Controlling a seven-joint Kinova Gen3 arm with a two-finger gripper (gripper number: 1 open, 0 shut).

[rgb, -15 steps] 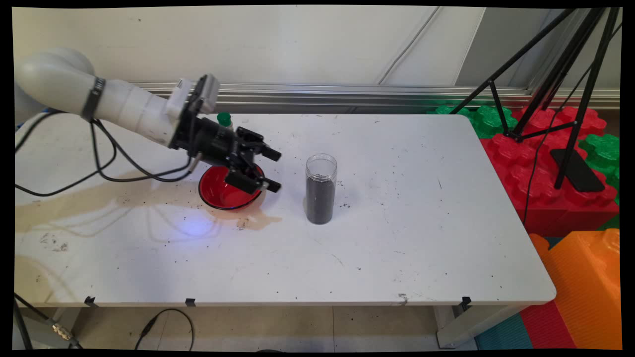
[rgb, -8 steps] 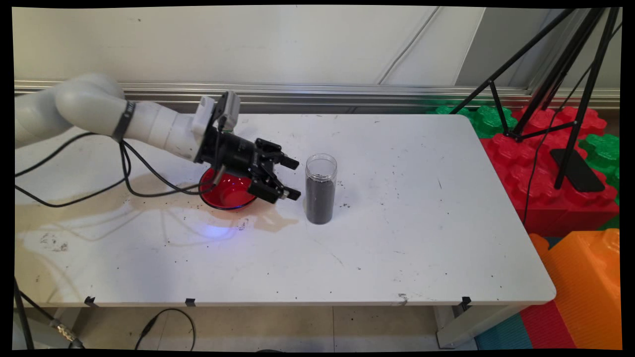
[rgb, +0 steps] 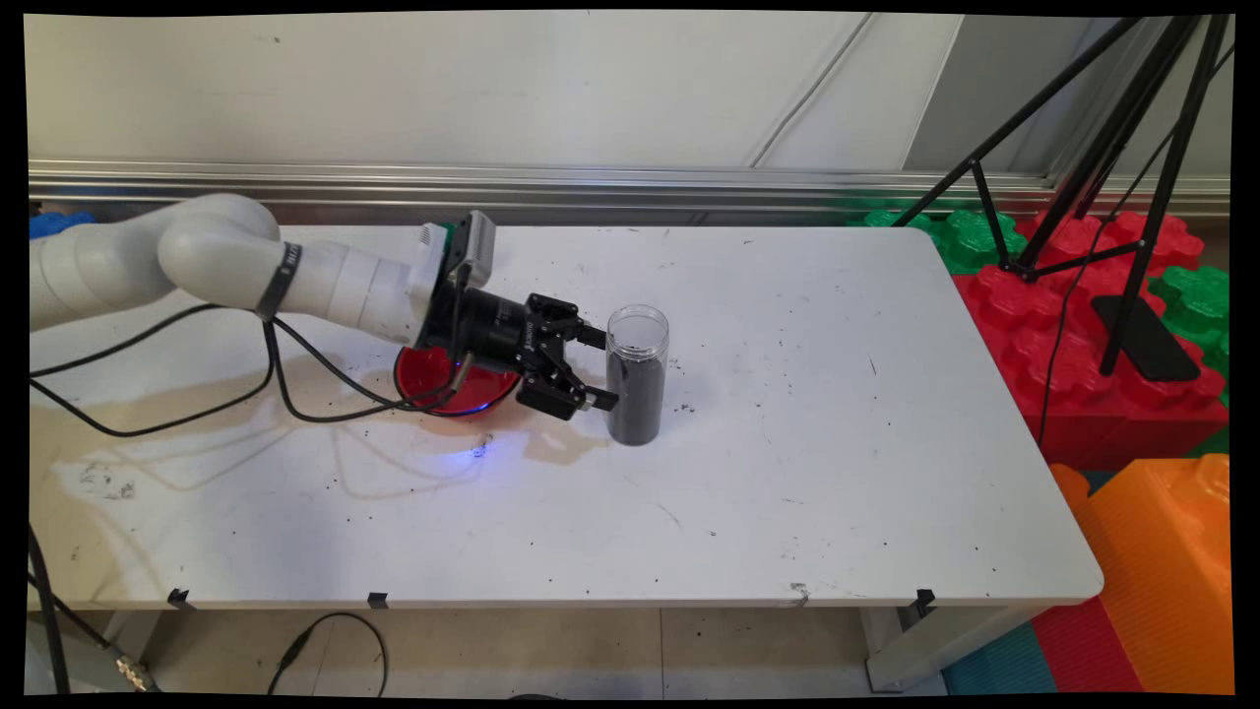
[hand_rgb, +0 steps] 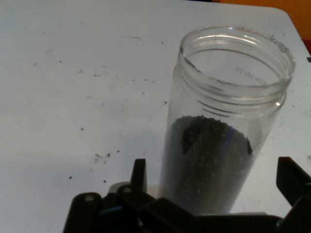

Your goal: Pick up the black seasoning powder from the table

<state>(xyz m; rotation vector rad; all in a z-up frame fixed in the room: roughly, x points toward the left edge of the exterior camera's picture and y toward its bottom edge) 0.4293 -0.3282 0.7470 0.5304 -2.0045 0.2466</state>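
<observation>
Beside the jar, low over the middle of the counter (rgb: 787, 473), the hand (rgb: 602, 369) lies nearly level and points toward the picture's right. Its two black fingers are spread wide, and nothing is held between them. In the main view one fingertip sits by the jar's upper wall and the other by its lower wall, on the side facing the arm.

In the hand view the hand (hand_rgb: 214, 194) has the jar (hand_rgb: 223, 121) straight ahead and between the fingers. One finger (hand_rgb: 139, 170) is just beside the glass and the other is further off, with bare counter showing on each side. I cannot tell whether either pad touches the glass.

The jar (rgb: 637, 379) stands upright with no lid. It is clear and roughly two-thirds full of dark grains.

Behind the hand, partly hidden under the wrist, a red bowl (rgb: 418, 372) rests on the counter. It is near the jar but apart from it. Black cables (rgb: 295, 394) loop down from the arm over its brownish shadow (rgb: 148, 404), and dark specks are scattered across the surface.

Off the counter's right end are red foam blocks (rgb: 1083, 325), an orange block (rgb: 1162, 551) and a black tripod (rgb: 1132, 148).
</observation>
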